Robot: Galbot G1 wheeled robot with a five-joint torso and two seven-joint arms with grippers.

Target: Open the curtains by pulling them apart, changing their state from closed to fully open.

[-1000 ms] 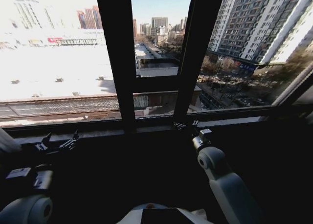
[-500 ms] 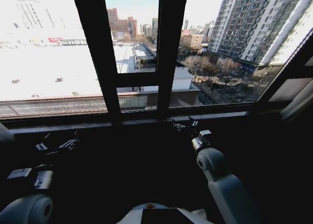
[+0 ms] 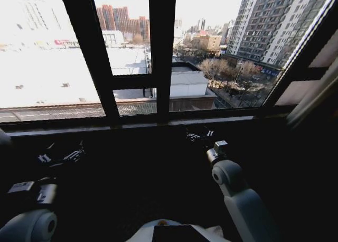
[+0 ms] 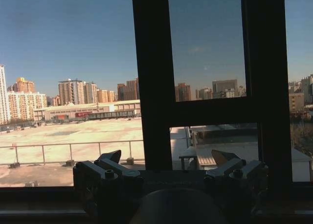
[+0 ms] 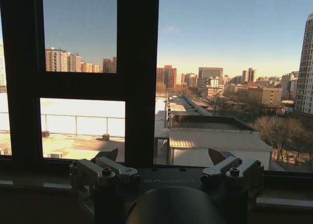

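1. Curtains (image 3: 317, 96) hung bunched at the frame's right edge.
2. Right gripper (image 3: 199, 136) sat low center, fingers spread, empty, forearm angled up from lower right.
3. Left gripper (image 3: 59, 156) rested lower left, likewise spread, before the window frame (image 3: 161, 52).

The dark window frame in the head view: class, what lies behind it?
Behind the window frame: a pale flat rooftop, a high-rise block, bare trees. The bars hide strips of the city.

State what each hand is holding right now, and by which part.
Nothing is held. The left hand and the right hand are both open and empty, low in front of the window frame, touching no curtain.
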